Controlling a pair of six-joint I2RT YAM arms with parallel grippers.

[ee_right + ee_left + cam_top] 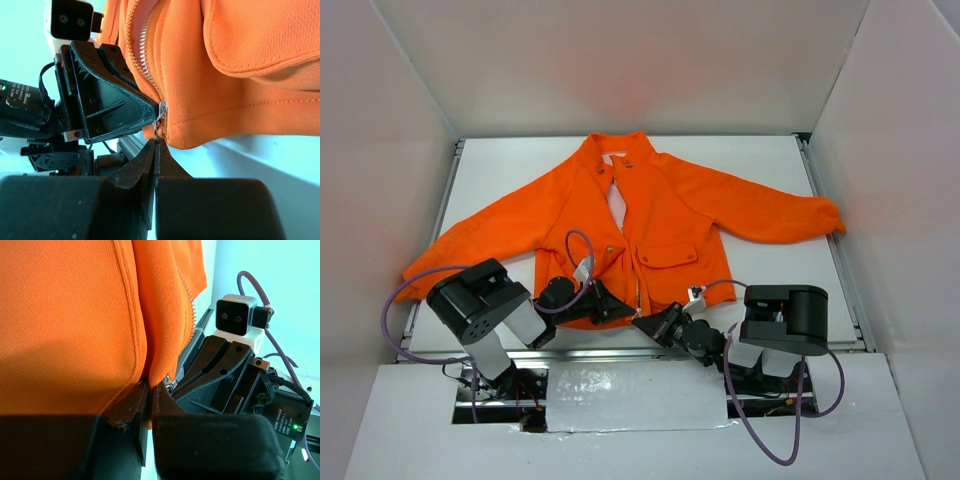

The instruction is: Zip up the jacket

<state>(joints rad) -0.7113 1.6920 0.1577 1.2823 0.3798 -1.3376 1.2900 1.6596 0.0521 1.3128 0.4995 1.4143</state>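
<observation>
Pinching the bottom hem of the jacket (670, 210) with my left fingers (141, 396), I'm clamping my right fingers (151, 150) on the zipper pull (160, 117).

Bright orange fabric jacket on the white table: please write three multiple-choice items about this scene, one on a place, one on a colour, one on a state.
1. Where does the left gripper pinch the bright orange fabric jacket?
A) collar
B) bottom hem
C) sleeve cuff

2. What colour are the thin cables looping off the arms?
A) yellow
B) purple
C) green

3. Where does the metal zipper slider stand?
A) up at the collar
B) halfway up
C) down at the bottom hem

Answers:
1 B: the left wrist view shows its closed fingers on the hem edge.
2 B: the top view shows purple loops.
3 C: the right wrist view shows the slider at the hem, with the shut right gripper on its pull, and the front gapes near the collar.
</observation>
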